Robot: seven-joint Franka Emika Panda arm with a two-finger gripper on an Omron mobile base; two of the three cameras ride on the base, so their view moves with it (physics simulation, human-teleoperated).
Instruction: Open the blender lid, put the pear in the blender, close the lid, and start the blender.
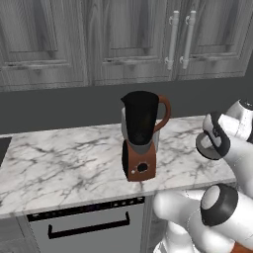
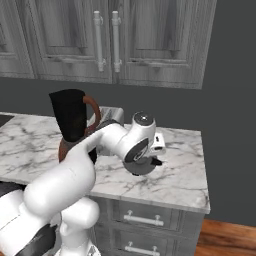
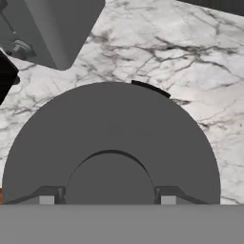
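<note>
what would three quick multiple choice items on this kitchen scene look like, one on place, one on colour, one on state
1. Where is the blender lid?
A. on the jar
B. in the end effector, over the counter
C. on the floor

2. What colour is the base of the blender?
A. reddish-brown
B. white
C. green

3. What state is the blender jar's top in?
A. closed by the lid
B. open, lid off
C. covered by a cloth

Answers:
1 B, the hand view shows the grey disc between the finger tips, marble behind it.
2 A, the left base view shows a reddish-brown base with a black knob.
3 B, the jar's rim stands bare in both base views.
</note>
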